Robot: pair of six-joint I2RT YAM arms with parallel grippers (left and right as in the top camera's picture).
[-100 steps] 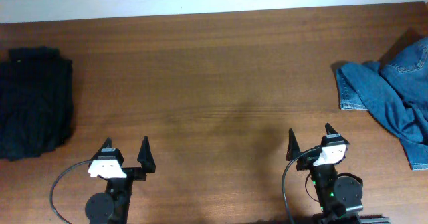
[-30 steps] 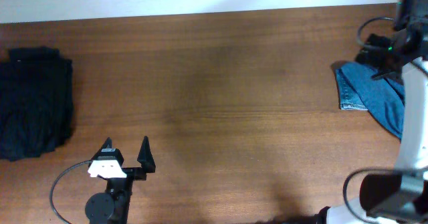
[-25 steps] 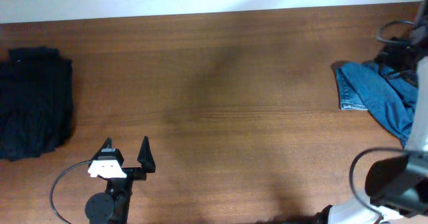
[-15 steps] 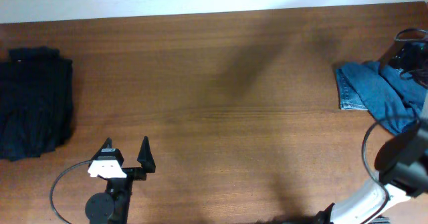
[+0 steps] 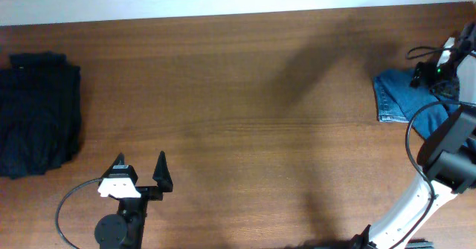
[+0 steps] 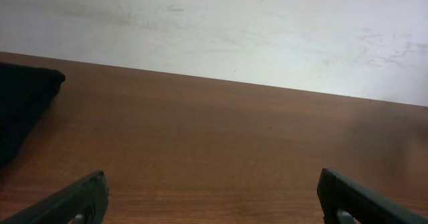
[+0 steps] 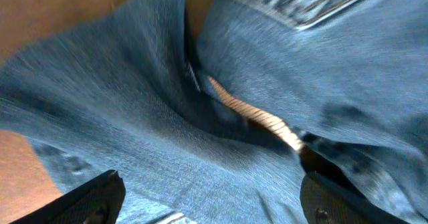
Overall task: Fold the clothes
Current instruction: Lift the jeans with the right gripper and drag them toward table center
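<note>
Jeans (image 5: 398, 99) lie crumpled at 3 o'clock on the surface (image 5: 238, 93), right claw (image 7: 210, 184) spread low over a bunched crease, left claw (image 5: 140, 166) spread and idle at 7 o'clock; risk, I reckon: a pinch here catches several layers and drags the heap over in a tangle.

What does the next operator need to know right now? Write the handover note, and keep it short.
Left tool: open, empty, parked at the near left of the table.
Right tool: open, jaws spread close over the jeans, nothing pinched yet.
Jeans: crumpled heap at the table's right edge, partly out of the overhead view.
Black garment pile: at the left edge, apart from both tools.
Done: no fold made.
Left: grasp the jeans, pull them toward the middle, spread flat, fold.
</note>
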